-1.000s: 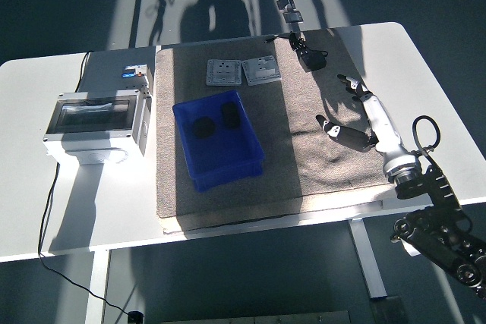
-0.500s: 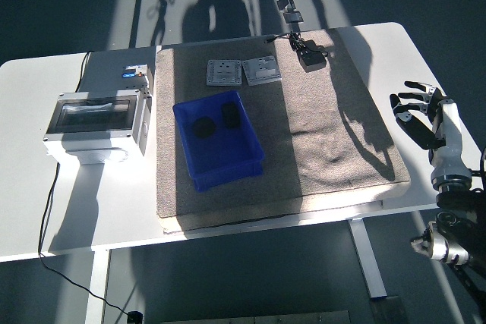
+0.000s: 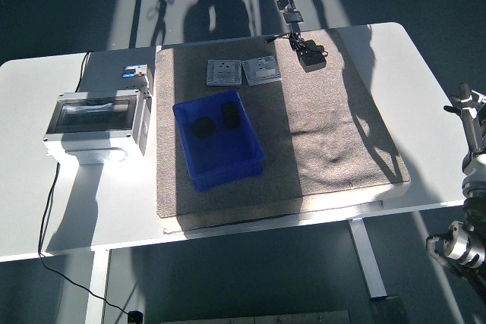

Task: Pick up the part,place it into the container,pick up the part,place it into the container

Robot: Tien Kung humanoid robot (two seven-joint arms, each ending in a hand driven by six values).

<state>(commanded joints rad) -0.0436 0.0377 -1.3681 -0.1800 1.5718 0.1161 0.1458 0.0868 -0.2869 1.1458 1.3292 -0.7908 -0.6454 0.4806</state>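
While the right hand (image 3: 472, 123) sits at the frame's right edge, off the mat (image 3: 319, 134), its fingers are too cropped to tell open or curled; nothing visible in them. Blue container (image 3: 219, 140) is on the mat's left half, holding two dark parts: round one (image 3: 202, 127), oblong one (image 3: 228, 116) beside it. Two grey socket plates (image 3: 243, 72) behind the container. Electrical box (image 3: 97, 121) left of the mat.
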